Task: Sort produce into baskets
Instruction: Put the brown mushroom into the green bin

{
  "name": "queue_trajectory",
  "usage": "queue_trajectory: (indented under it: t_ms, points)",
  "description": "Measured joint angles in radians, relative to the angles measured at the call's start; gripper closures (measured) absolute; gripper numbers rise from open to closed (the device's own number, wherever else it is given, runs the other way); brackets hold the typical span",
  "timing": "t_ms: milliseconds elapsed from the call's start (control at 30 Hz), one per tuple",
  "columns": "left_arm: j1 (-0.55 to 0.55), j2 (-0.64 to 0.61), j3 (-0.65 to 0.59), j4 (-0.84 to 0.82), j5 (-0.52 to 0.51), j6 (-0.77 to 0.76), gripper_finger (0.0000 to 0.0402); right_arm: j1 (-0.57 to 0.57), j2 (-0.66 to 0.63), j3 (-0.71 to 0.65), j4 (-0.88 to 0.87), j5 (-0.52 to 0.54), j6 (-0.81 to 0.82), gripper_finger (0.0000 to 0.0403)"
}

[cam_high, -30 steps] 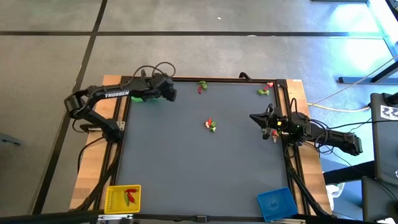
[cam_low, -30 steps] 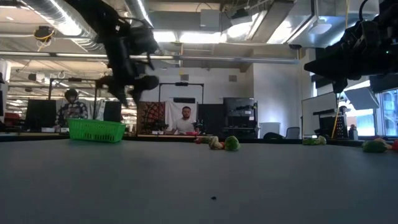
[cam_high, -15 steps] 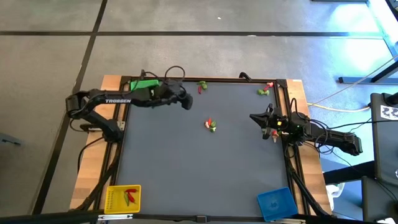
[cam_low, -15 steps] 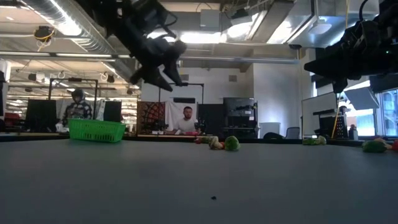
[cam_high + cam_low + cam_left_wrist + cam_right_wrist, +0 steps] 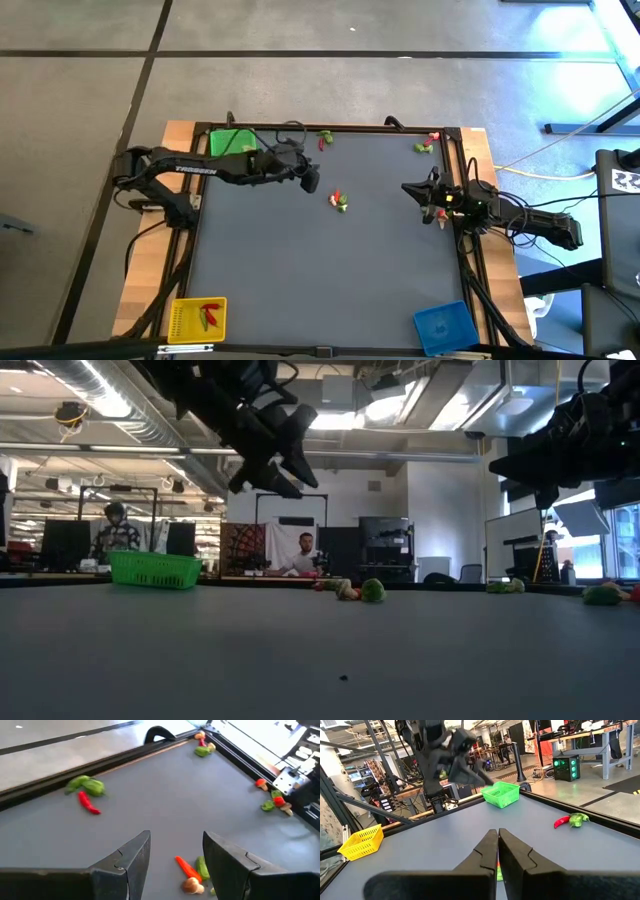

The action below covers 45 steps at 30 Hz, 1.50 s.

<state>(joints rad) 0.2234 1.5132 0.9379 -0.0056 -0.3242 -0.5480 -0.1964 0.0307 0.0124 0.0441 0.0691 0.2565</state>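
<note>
My left gripper (image 5: 311,181) hangs open and empty above the table, just left of a small cluster of produce (image 5: 340,201) at the centre: a red, a green and a pale piece (image 5: 192,872). The green basket (image 5: 232,141) stands at the far left corner. At the near left, the yellow basket (image 5: 197,318) holds red and green pieces. The blue basket (image 5: 443,326) is at the near right. My right gripper (image 5: 408,188) waits shut at the right edge.
A red pepper and a green piece (image 5: 325,139) lie by the far edge, and more produce (image 5: 426,145) in the far right corner. A few pieces (image 5: 272,802) lie beside the right arm's base. A raised black frame (image 5: 330,128) borders the table. People sit in the room beyond.
My left gripper has swung from above the green basket toward the table's right, over to the centre cluster. It has tipped up from pointing steeply down to slanting forward. It has stayed open throughout. The green basket now shows uncovered.
</note>
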Motion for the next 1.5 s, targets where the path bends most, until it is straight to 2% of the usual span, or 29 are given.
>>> queue_trajectory:
  t_ms: [567, 967, 1133, 1333, 1500]
  points:
    - [-0.080, 0.272, 0.000, 0.293, 0.011, -0.002, 0.0225, 0.000, 0.000, 0.000, 0.006, 0.002, 0.000, 0.0386]
    - [-0.088, 0.377, 0.001, 0.410, 0.013, -0.016, 0.0225, 0.000, 0.000, 0.000, 0.001, 0.020, 0.000, 0.0386]
    - [-0.088, 0.384, 0.001, 0.407, 0.014, 0.070, 0.0225, 0.000, 0.000, 0.000, -0.003, 0.021, 0.000, 0.0386]
    - [-0.088, 0.384, 0.001, 0.405, 0.018, 0.276, 0.0228, 0.000, 0.000, 0.000, -0.003, 0.027, -0.002, 0.0386]
    - [-0.088, 0.397, 0.000, 0.372, 0.079, 0.402, 0.0244, 0.000, 0.000, 0.000, -0.004, 0.027, -0.002, 0.0386]
